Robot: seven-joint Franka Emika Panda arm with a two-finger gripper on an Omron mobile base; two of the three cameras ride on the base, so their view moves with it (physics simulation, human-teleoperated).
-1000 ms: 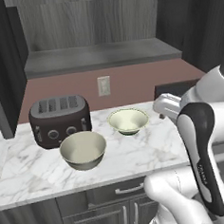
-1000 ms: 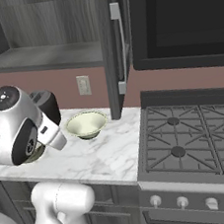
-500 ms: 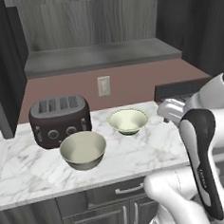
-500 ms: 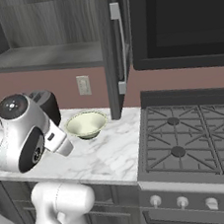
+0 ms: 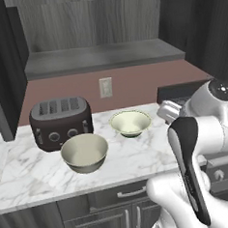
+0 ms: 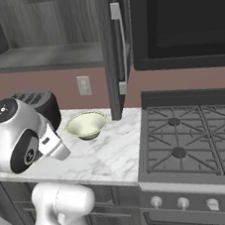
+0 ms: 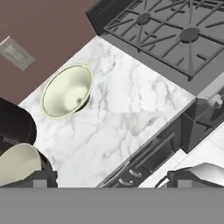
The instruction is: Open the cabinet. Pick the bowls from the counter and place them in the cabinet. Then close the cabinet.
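Jaws of the gripper [image 7: 109,181] stand wide apart with nothing between them, ready to grab, while the small bowl [image 7: 68,91] at upper left and the big bowl [image 7: 19,162] at lower left wait on the counter [image 7: 127,113] below the open cabinet [image 5: 101,56].

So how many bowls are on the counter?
2. The larger bowl sits in front of the toaster; the smaller bowl sits nearer the stove. None look hidden.
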